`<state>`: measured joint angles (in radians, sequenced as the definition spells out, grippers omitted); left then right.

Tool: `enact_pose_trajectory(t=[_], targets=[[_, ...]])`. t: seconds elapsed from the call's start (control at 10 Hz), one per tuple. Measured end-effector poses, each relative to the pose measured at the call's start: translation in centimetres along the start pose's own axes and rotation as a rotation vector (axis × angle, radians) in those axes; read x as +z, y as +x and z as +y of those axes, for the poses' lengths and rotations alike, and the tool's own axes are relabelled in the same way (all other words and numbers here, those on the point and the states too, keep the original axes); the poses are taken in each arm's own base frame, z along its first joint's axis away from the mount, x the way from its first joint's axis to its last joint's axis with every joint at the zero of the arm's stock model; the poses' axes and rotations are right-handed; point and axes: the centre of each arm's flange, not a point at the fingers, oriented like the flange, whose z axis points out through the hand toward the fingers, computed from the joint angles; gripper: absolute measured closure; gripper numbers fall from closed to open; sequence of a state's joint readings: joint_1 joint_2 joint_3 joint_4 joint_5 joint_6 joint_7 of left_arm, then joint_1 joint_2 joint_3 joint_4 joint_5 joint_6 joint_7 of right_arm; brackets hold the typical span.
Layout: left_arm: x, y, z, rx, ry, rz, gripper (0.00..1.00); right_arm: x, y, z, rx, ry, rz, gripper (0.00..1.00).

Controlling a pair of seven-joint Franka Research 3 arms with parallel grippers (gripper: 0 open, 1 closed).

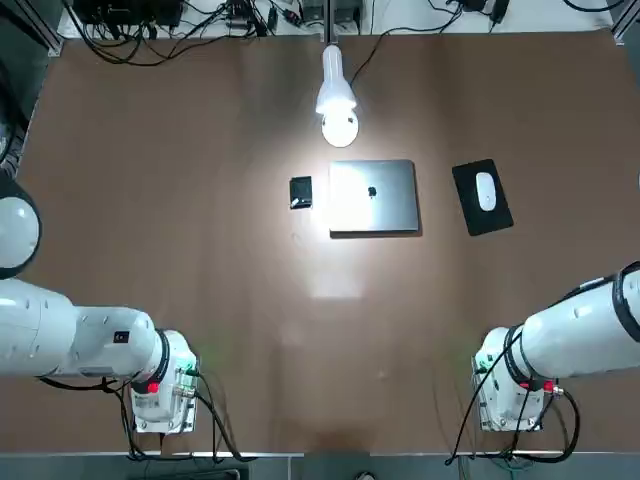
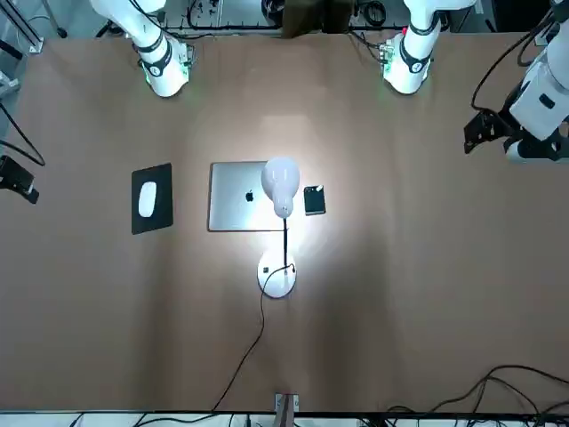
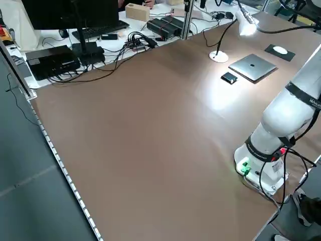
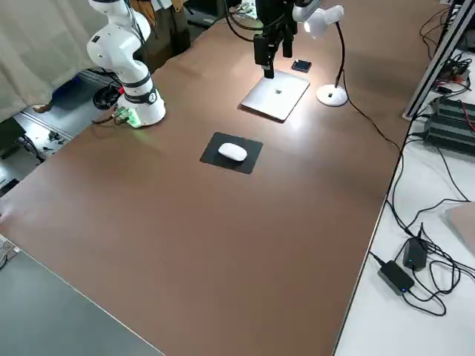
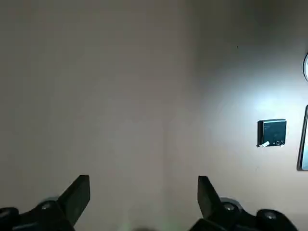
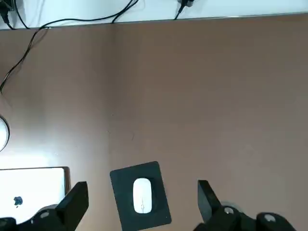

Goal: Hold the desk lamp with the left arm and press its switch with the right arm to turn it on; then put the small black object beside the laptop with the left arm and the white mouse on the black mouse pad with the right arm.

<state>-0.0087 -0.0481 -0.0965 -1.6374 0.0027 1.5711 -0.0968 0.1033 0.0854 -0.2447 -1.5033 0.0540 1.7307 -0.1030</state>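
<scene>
The table (image 1: 150, 200) was mostly bare brown top, with everything clustered mid-table toward the far edge. The laptop (image 1: 373, 196) lay shut and flat in the bright pool of light. The lamp (image 1: 337, 95) stood just beyond it, base toward the far edge, head leaning in over the laptop's back edge and clearly lit. The pad (image 1: 482, 197) sat off the laptop's right side, slightly skewed, and the mouse (image 1: 485, 191) was already resting on it. The block (image 1: 300, 192) lay just beside the laptop's left edge, close but not touching.

Both arms were pulled back high near their bases. Left gripper (image 5: 144, 199) hung over bare table with fingers spread wide, holding nothing, block visible farther off. Right gripper (image 6: 143, 204) was also spread and empty, looking down at the mouse on the pad.

Honestly the whole job looked done to me. The risk from here would be unforced stuff: an arm swinging low could catch the lamp's thin cord (image 2: 244, 356) and drag or tip it, or a needless re-grab could nudge the glossy mouse off the pad.
</scene>
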Motion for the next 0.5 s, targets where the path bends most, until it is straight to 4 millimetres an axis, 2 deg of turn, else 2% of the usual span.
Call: enact_pose_trajectory(t=[0.5], targets=[[-0.25, 0.39, 0.01, -0.003, -0.01, 0.034, 0.01, 0.03, 0.0, -0.37, -0.006, 0.001, -0.003, 0.0]])
